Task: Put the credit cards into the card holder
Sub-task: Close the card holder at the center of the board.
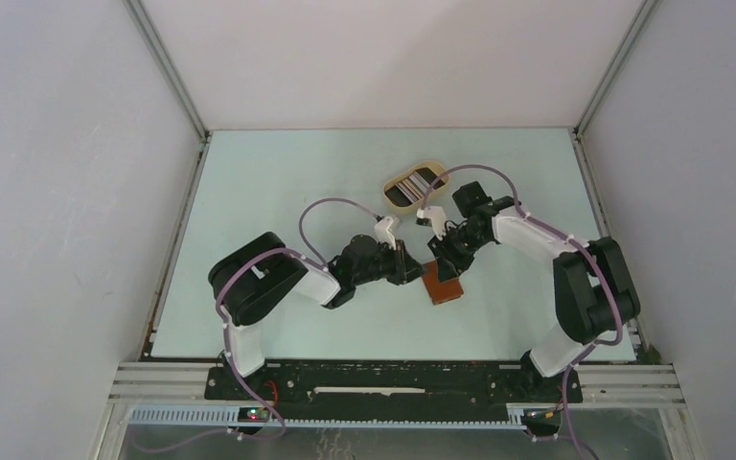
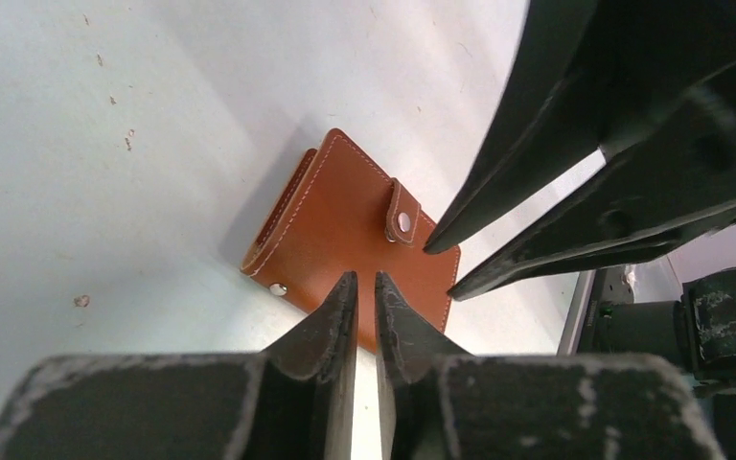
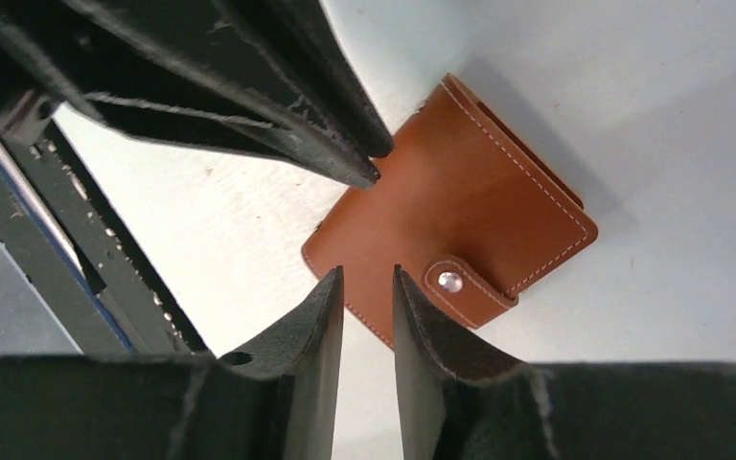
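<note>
From above, the closed card holder [image 1: 442,287] is seen flat on the table [image 1: 268,192], beneath the left gripper [image 1: 410,268] and right gripper [image 1: 438,261]. The credit cards [image 1: 412,184] are kept in a beige tray [image 1: 431,162] behind. In the left wrist view, the left jaws are seen parted by a narrow slit, gripping nothing. In the right wrist view, the right jaws are seen apart and empty over the holder's edge.
</note>
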### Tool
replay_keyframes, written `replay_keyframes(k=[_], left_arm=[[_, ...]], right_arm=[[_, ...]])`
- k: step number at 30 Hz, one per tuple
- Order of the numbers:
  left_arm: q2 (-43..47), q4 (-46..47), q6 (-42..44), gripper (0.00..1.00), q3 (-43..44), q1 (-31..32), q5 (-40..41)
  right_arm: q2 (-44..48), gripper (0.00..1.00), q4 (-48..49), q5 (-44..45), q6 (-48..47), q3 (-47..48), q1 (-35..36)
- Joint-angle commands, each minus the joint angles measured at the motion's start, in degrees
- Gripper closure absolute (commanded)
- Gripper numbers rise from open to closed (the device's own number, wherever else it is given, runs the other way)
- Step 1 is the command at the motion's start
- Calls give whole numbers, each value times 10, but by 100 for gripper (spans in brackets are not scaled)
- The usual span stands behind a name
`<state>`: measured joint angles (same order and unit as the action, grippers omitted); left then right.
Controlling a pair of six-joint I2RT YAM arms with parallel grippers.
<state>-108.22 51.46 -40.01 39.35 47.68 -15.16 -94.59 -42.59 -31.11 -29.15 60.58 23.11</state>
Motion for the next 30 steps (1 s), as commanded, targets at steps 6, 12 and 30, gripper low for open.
replay_keyframes(k=[6, 12, 30], left_arm=[[64, 94, 29, 76, -51, -3, 8], [66, 105, 29, 75, -57, -4, 11], [28, 47, 19, 85, -10, 1, 5]], right_arm=[[88, 68, -32, -29, -88, -3, -8], [66, 69, 2, 20, -52, -10, -22], [30, 52, 60, 169, -16, -25, 54]])
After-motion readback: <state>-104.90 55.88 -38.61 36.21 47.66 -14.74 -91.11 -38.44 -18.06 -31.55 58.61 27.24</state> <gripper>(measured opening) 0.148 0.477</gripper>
